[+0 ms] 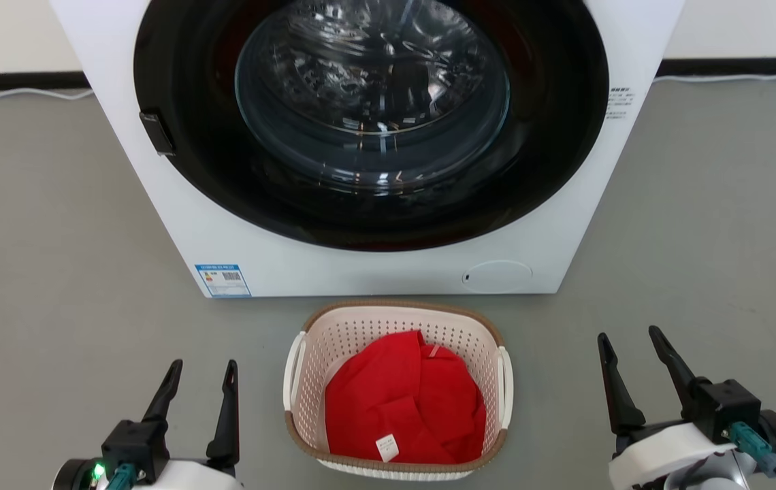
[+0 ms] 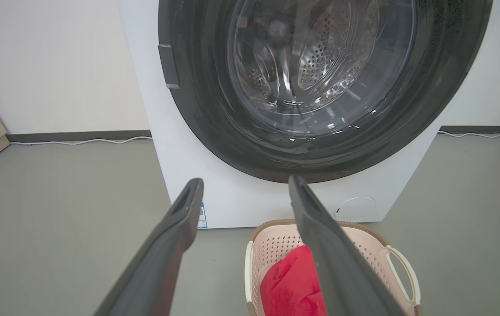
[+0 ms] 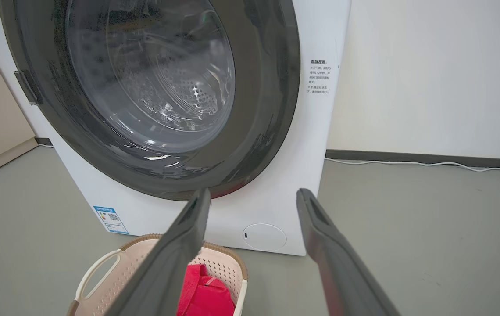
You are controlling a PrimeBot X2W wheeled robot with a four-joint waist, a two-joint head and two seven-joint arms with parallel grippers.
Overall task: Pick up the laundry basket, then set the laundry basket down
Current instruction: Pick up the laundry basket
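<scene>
My left gripper (image 1: 203, 371) sits at the near left over the grey floor (image 1: 54, 306), its fingers spread and holding nothing. Between my two grippers the laundry basket (image 1: 361, 332) stands on the floor, just in front of the white washing machine (image 1: 361, 272), with a red garment (image 1: 401, 401) lying inside. At the near right, my right gripper (image 1: 629, 338) is also spread and empty, well apart from the basket's right handle (image 1: 505, 381).

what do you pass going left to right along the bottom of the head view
left tool → laundry basket → right tool
</scene>
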